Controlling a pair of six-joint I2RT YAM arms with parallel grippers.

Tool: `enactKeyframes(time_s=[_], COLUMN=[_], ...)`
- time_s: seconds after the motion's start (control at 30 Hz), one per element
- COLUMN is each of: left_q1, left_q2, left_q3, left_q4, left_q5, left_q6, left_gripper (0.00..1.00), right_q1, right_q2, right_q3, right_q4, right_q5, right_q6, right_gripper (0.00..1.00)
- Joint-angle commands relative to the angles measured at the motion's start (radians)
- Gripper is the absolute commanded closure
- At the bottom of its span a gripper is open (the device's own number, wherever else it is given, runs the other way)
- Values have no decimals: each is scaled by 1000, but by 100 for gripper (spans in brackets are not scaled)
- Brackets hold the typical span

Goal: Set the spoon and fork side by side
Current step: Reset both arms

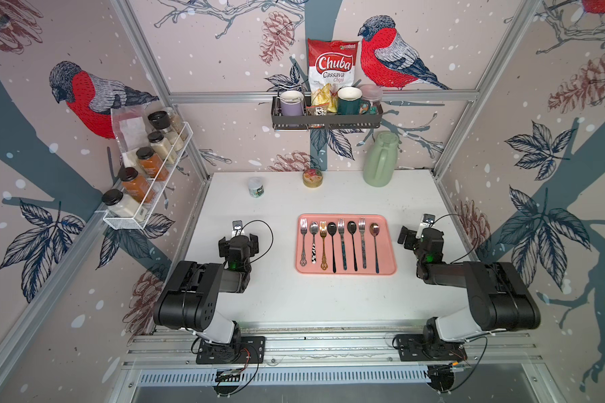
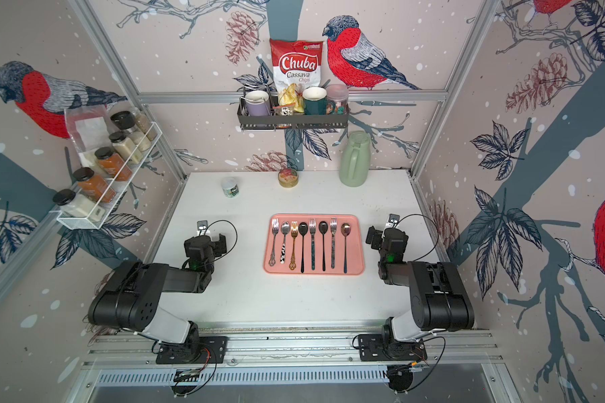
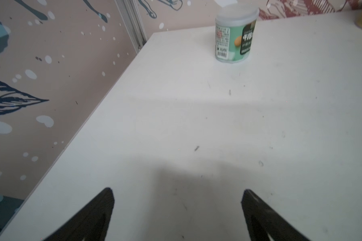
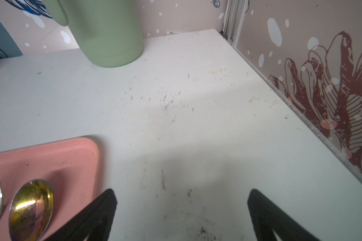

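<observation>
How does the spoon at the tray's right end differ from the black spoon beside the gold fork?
The right-end spoon has a shiny coppery bowl; the black spoon is dark throughout. The right-end spoon sits by the pink tray's edge; the black spoon lies mid-row. Both lie parallel on the tray.

pink tray (image 1: 389, 251), green jug (image 1: 380, 160), perhaps iridescent spoon (image 4: 30, 205)

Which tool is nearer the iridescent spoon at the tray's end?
Right. The right tool is just beside the spoon, off the edge of the tray; the left tool sits past its opposite side.
</observation>
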Motion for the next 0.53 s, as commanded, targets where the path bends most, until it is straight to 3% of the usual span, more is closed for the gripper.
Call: enactKeyframes(time_s=[0.0, 0.07, 0.13, 0.5], left_q1=[3, 4, 4, 4], left_q2=[16, -5, 16, 12], left_q3=[40, 64, 50, 51], left_q4=[33, -27, 35, 24], left_q5=[-20, -27, -30, -33], left_q6=[-4, -14, -5, -7], left_gripper=[5, 4, 4, 3], right_q1=[3, 10, 10, 13], right_q2=[-1, -1, -2, 0], right_q3=[4, 2, 2, 4], right_q4=[66, 67, 65, 64], right_q5=[-4, 7, 10, 15], right_q6=[11, 7, 7, 6], right_gripper=[1, 1, 1, 1])
